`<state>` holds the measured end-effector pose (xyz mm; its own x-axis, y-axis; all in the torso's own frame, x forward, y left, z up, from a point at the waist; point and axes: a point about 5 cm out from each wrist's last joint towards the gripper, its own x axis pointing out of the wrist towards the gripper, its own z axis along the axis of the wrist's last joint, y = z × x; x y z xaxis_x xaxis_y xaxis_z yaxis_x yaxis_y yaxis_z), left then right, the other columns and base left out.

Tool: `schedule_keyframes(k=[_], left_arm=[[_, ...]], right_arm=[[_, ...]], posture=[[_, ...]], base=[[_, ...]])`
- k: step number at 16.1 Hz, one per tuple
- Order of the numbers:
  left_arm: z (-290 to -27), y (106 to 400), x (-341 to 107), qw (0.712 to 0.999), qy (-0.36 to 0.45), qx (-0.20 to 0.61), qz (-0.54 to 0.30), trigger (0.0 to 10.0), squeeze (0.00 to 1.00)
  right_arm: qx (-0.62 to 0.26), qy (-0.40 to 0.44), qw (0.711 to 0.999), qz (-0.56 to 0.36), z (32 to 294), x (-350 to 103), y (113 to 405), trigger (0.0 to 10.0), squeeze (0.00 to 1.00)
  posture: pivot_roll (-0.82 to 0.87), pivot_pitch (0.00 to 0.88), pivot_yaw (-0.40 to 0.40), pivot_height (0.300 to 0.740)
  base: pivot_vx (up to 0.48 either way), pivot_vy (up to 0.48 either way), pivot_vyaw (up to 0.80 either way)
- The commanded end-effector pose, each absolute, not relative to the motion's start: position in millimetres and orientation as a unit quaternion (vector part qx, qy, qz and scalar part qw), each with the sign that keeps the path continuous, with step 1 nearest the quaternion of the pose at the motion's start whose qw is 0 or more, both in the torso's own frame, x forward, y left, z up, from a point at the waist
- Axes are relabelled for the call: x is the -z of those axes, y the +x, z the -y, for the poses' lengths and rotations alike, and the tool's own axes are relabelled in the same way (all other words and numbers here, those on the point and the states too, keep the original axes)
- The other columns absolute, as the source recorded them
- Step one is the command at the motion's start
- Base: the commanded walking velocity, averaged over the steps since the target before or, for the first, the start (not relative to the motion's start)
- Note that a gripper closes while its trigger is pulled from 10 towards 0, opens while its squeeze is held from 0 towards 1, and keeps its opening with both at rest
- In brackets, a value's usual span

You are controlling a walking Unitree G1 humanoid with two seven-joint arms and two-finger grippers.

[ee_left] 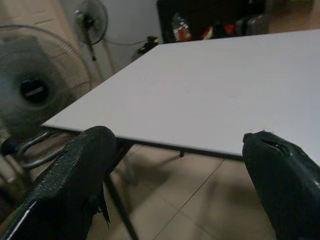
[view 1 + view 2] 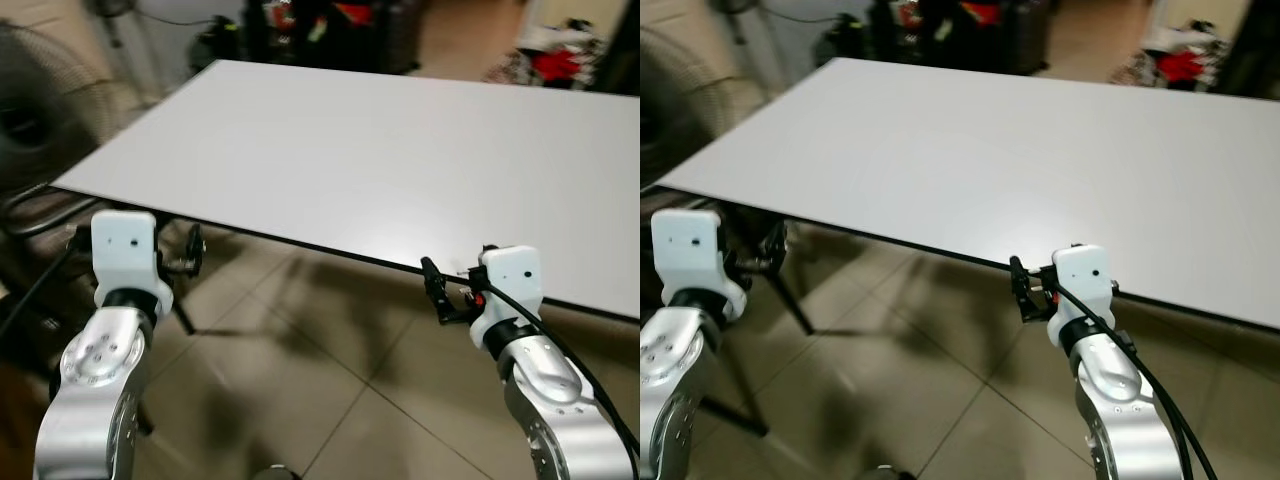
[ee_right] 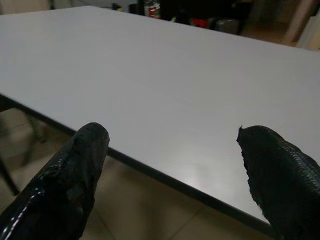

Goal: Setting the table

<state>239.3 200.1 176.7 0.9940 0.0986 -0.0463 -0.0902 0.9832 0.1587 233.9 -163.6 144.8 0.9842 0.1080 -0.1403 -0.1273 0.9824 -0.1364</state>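
The two head views look forward and down from above the robot's arms, across the near edge of a white table (image 2: 400, 150) to the tiled floor (image 2: 330, 390) below. Each wrist view looks low along its own fingers, close to that same edge: the left gripper (image 1: 185, 190) faces the table's corner with a standing fan (image 1: 35, 90) off beyond it, and the right gripper (image 3: 175, 175) faces the tabletop. All four views share the table's surface.

Table (image 2: 400, 160) cut off rightward; dark, blurred clutter (image 2: 320, 30) beyond.
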Motion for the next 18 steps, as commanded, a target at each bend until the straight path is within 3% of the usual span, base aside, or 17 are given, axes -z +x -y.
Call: schedule_keyframes(k=[1, 2, 3, 4, 5, 6, 7, 11, 16, 18], left_arm=[[-201, 234, -180, 0.996, 0.077, -0.044, -0.024, 10.0, 1.00], [-200, 231, -177, 0.996, 0.074, -0.045, -0.031, 10.0, 1.00], [-200, 223, -171, 0.993, 0.082, -0.073, -0.035, 10.0, 0.76], [-201, 221, -170, 0.991, 0.088, -0.092, -0.032, 10.0, 0.76], [-200, 219, -172, 0.991, 0.086, -0.104, -0.015, 10.0, 0.68], [-199, 218, -173, 0.990, 0.089, -0.107, -0.013, 10.0, 0.30], [-197, 218, -172, 0.994, 0.067, -0.079, -0.021, 10.0, 0.00], [-195, 228, -175, 0.995, 0.069, -0.076, -0.007, 10.0, 0.00], [-190, 234, -171, 0.996, 0.059, -0.063, -0.019, 10.0, 0.00], [-191, 234, -169, 0.996, 0.059, -0.065, -0.023, 10.0, 0.00]], right_arm=[[-0.068, -0.059, 0.994, -0.063, 160, -149, 235, 10.0, 1.00], [-0.073, -0.052, 0.994, -0.057, 157, -150, 239, 10.0, 1.00], [-0.086, -0.038, 0.995, -0.042, 147, -155, 247, 10.0, 1.00], [-0.090, -0.034, 0.995, -0.036, 144, -158, 250, 10.0, 1.00], [-0.099, -0.028, 0.994, -0.034, 141, -159, 253, 10.0, 1.00], [-0.106, -0.024, 0.993, -0.035, 139, -159, 255, 10.0, 1.00], [-0.111, -0.021, 0.993, -0.035, 136, -158, 257, 10.0, 1.00], [-0.101, -0.011, 0.994, -0.035, 136, -158, 264, 10.0, 1.00], [-0.041, -0.055, 0.998, -0.011, 142, -159, 274, 10.0, 1.00], [-0.057, -0.036, 0.997, -0.030, 140, -158, 272, 10.0, 1.00]], posture=[[-0.08, 0.039, 0.084, 0.740], [-0.08, 0.039, 0.082, 0.740], [-0.07, 0.034, 0.070, 0.740], [-0.07, 0.032, 0.065, 0.740], [-0.05, 0.028, 0.049, 0.740], [-0.05, 0.025, 0.047, 0.740], [-0.05, 0.020, 0.046, 0.740], [-0.06, 0.000, 0.041, 0.740], [-0.09, 0.000, 0.027, 0.740], [-0.09, 0.000, 0.023, 0.740]], base=[[0.000, 0.000, 0.80], [0.000, 0.000, 0.80], [0.000, 0.000, 0.80], [0.000, 0.000, 0.80], [0.000, 0.000, 0.80], [0.000, 0.000, 0.80], [0.000, 0.000, 0.80], [0.000, 0.000, 0.80], [0.000, 0.061, 0.80], [0.000, 0.306, 0.00]])
